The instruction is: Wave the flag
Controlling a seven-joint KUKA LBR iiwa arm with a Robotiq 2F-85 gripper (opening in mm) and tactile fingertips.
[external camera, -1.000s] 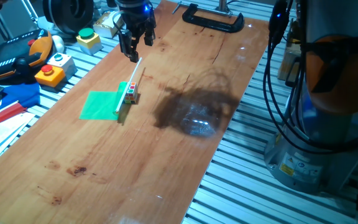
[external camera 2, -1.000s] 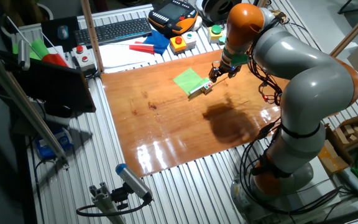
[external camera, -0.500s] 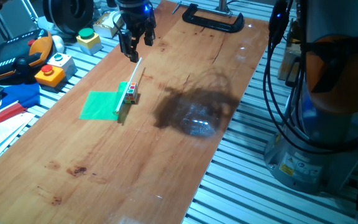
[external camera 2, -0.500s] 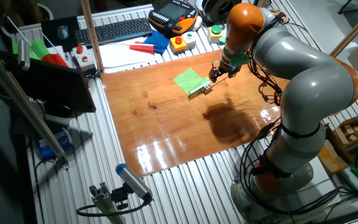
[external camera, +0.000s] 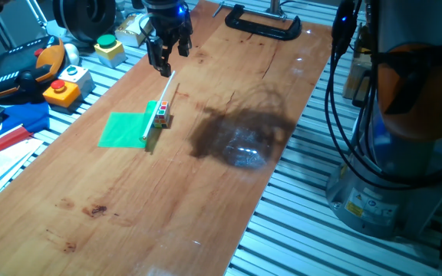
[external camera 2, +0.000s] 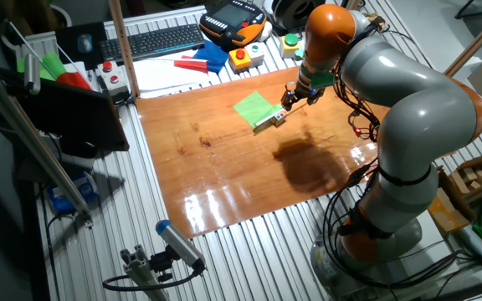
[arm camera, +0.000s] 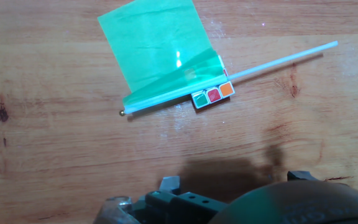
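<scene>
The flag lies flat on the wooden table point(external camera: 206, 199), its bright green sheet point(external camera: 125, 129) spread out. Its thin pale stick point(external camera: 163, 100) rests across a small multicoloured cube point(external camera: 162, 113). In the hand view the sheet point(arm camera: 157, 43) is at the top, the stick point(arm camera: 278, 62) runs right and the cube point(arm camera: 213, 94) sits under it. My gripper point(external camera: 169, 61) hangs open high above the table, holding nothing. The other fixed view shows the gripper point(external camera 2: 289, 100) beside the flag point(external camera 2: 253, 107).
A black clamp point(external camera: 263, 23) lies at the table's far end. Beyond the left edge are button boxes point(external camera: 67, 84), a teach pendant point(external camera: 18, 69), a blue sheet point(external camera: 21, 115) and a keyboard point(external camera 2: 153, 40). The arm's base point(external camera 2: 375, 242) stands at the right.
</scene>
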